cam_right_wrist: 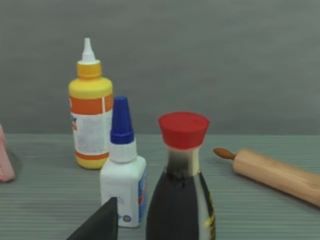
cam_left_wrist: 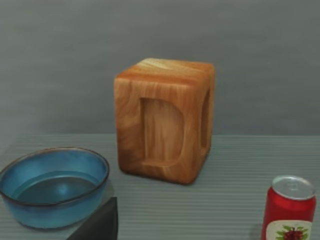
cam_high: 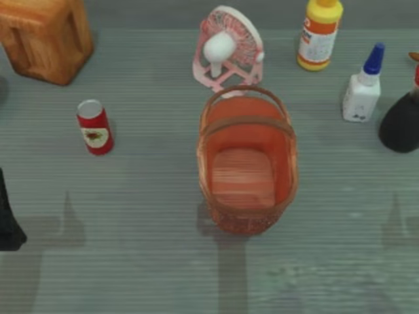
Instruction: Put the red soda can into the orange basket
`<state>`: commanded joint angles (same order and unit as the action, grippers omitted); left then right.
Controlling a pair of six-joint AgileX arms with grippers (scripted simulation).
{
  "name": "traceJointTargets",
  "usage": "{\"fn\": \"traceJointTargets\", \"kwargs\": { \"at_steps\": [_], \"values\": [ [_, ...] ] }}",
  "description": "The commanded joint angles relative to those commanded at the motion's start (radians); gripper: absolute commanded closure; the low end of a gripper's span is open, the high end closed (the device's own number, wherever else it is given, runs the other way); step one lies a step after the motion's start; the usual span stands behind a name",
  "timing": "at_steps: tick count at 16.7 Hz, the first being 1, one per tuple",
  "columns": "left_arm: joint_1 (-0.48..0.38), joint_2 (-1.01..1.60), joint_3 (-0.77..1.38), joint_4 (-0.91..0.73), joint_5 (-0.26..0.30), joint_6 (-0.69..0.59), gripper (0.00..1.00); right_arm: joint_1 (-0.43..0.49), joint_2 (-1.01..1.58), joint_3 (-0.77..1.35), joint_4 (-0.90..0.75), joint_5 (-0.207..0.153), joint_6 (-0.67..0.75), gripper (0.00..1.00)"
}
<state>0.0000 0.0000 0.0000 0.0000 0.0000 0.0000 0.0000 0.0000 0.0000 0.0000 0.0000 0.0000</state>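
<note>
The left arm is parked at the left edge of the desk (cam_high: 144, 261); only a dark part of it shows there in the top view. In the left wrist view one dark finger tip (cam_left_wrist: 102, 222) of the left gripper shows at the lower edge, so it cannot be told if this gripper is apart or together. The right arm does not show in the top view. In the right wrist view again only one dark finger tip (cam_right_wrist: 102, 222) of the right gripper shows, and its state cannot be told either.

Near the left arm, the red soda can (cam_high: 95, 127) stands upright on the left part of the desk, free of any gripper. Its silver top is up and its label patch faces the camera. In the left wrist view the can (cam_left_wrist: 290, 207) stands in front of a wooden box (cam_left_wrist: 165, 120), and a blue bowl (cam_left_wrist: 52, 185) stands beside the box. The box (cam_high: 46, 36) is at the far left corner of the desk.

The orange basket (cam_high: 288, 163) stands in the middle of the desk, well apart from the can, with its hoop handle over its far half. It holds nothing. Just behind it stands a pink-white fan (cam_high: 229, 49).

On the right side stand a yellow-capped bottle (cam_high: 319, 33), a white glue bottle (cam_high: 362, 88) with a blue cap and a dark sauce bottle (cam_right_wrist: 182, 200) with a red cap. A wooden rolling pin (cam_right_wrist: 275, 172) lies behind the sauce bottle.
</note>
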Motion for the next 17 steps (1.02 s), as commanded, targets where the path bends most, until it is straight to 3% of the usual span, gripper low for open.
{"fn": "traceJointTargets", "kwargs": {
  "at_steps": [7,17],
  "values": [
    [-0.036,0.144,0.15,-0.123,0.02,0.046,0.0,0.0,0.0,0.0,0.0,0.0,0.0,0.0],
    [-0.162,1.007,0.956,-0.733,0.062,0.298,0.0,0.0,0.0,0.0,0.0,0.0,0.0,0.0]
  ]
}}
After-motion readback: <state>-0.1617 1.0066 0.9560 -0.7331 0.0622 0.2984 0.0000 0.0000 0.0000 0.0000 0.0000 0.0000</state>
